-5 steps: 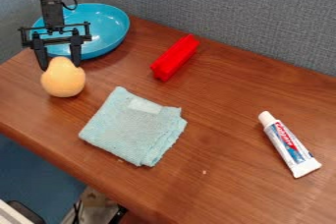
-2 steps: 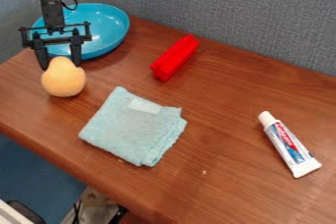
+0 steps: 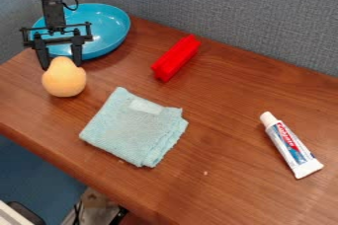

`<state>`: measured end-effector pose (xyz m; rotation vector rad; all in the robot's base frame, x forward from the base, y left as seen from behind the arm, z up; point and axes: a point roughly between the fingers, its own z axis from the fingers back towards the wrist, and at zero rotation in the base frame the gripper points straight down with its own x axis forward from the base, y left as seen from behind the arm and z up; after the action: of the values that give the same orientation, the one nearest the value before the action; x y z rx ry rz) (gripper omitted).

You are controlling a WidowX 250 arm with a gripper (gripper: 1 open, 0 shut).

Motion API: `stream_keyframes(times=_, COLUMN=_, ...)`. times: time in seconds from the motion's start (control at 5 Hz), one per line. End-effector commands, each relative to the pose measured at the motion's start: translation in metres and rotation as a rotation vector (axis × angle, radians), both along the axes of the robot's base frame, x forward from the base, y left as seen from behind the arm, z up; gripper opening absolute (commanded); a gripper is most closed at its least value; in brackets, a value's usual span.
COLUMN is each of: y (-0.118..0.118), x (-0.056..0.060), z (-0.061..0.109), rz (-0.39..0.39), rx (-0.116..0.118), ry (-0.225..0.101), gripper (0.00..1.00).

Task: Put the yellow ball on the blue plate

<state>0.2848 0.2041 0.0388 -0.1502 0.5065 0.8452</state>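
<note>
The yellow ball, egg-shaped and yellow-orange, rests on the wooden table near its left edge. Just behind it sits the glossy blue plate, with nothing on it. My gripper hangs straight down over the ball. It is open, and its two black fingers stand apart on either side of the ball's top. I cannot tell whether the fingers touch the ball. The arm hides part of the plate's left side.
A red block lies to the right of the plate. A pale teal folded cloth sits in the middle front. A toothpaste tube lies at the far right. The table's front edge runs diagonally below the cloth.
</note>
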Motion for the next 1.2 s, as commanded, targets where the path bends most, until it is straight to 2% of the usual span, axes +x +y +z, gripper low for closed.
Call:
stream_keyframes(times=0.0, y=-0.0116, x=0.0080, z=0.0002, rz=-0.036, rx=-0.018, ry=-0.020, gripper=0.00)
stream_keyframes(times=1.0, y=-0.0153, x=0.0092, z=-0.0029, rz=-0.048, rx=-0.033, ry=-0.020, gripper=0.00)
